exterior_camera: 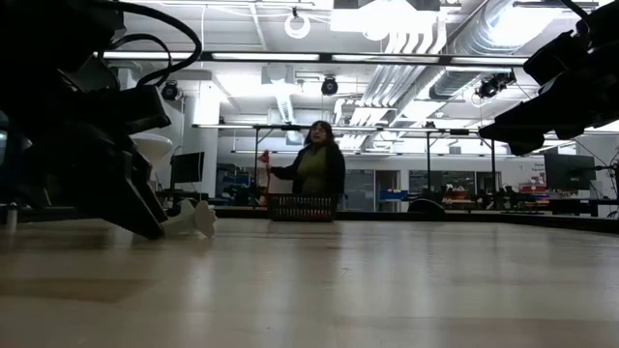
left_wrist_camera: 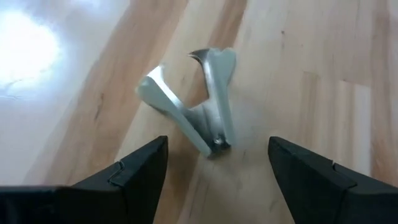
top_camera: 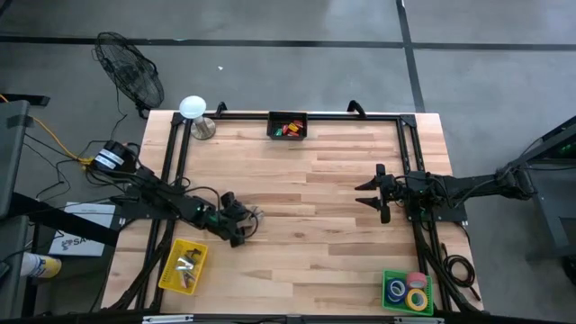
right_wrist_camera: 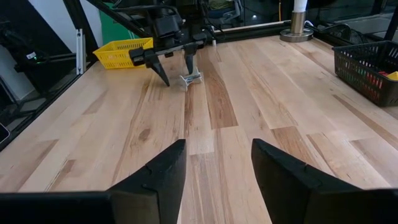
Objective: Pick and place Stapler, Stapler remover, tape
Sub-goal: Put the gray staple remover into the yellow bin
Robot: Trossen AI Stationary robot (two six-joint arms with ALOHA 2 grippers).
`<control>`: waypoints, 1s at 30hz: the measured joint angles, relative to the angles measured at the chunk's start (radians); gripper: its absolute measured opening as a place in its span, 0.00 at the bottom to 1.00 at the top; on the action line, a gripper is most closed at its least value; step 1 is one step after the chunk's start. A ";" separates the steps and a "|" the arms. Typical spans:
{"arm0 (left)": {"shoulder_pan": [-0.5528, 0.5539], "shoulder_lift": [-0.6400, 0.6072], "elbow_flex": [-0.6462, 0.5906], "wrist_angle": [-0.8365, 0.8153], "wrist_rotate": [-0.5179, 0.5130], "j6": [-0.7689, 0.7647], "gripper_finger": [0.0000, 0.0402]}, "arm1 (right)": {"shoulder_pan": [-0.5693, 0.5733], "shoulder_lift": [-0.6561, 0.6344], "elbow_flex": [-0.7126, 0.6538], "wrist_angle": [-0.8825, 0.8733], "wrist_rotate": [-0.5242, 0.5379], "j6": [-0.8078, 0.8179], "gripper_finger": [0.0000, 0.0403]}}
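Note:
A silver, claw-shaped stapler remover lies on the wooden table, left of its middle. My left gripper slants down just short of it. Its fingers are open, one on each side of the remover's hinge end, and touch nothing. My right gripper waits open above the table's right side. Rolls of tape lie in a green bin at the near right corner. Small red, green and yellow things lie in a black basket; whether one is the stapler, I cannot tell.
A yellow bin with silver metal pieces stands at the near left. The black basket stands at the far edge, with a white-topped post and a metal disc at the far left. A person stands beyond the table.

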State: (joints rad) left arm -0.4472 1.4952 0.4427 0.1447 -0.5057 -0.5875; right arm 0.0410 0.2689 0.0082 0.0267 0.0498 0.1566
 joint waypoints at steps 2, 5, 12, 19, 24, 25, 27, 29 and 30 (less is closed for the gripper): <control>0.001 0.001 -0.001 0.002 -0.033 -0.008 0.67 | 0.000 0.000 0.000 0.000 0.000 0.000 0.43; 0.002 0.001 -0.001 0.015 -0.070 -0.018 0.67 | 0.000 0.000 0.000 0.000 0.000 0.000 0.42; 0.002 0.014 -0.001 0.029 -0.128 -0.023 0.67 | 0.000 0.000 0.000 0.000 0.000 0.000 0.43; 0.002 0.106 0.001 0.152 -0.139 -0.026 0.67 | 0.000 0.000 0.000 0.000 0.000 0.000 0.42; 0.002 0.162 0.004 0.215 -0.165 -0.027 0.67 | 0.000 0.000 0.000 0.000 0.000 0.000 0.43; 0.002 0.165 0.004 0.217 -0.171 -0.027 0.67 | 0.000 0.000 0.000 0.000 0.000 0.000 0.43; 0.001 0.168 0.004 0.216 -0.177 -0.027 0.67 | 0.000 0.000 0.000 0.000 0.000 0.000 0.43; 0.001 0.168 0.004 0.217 -0.183 -0.026 0.65 | 0.000 0.000 0.000 0.000 0.000 0.000 0.43; 0.001 0.168 0.004 0.217 -0.184 -0.026 0.63 | 0.000 0.000 0.000 0.000 0.000 0.000 0.43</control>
State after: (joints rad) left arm -0.4459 1.6634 0.4469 0.3612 -0.6893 -0.6131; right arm 0.0410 0.2691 0.0079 0.0269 0.0498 0.1566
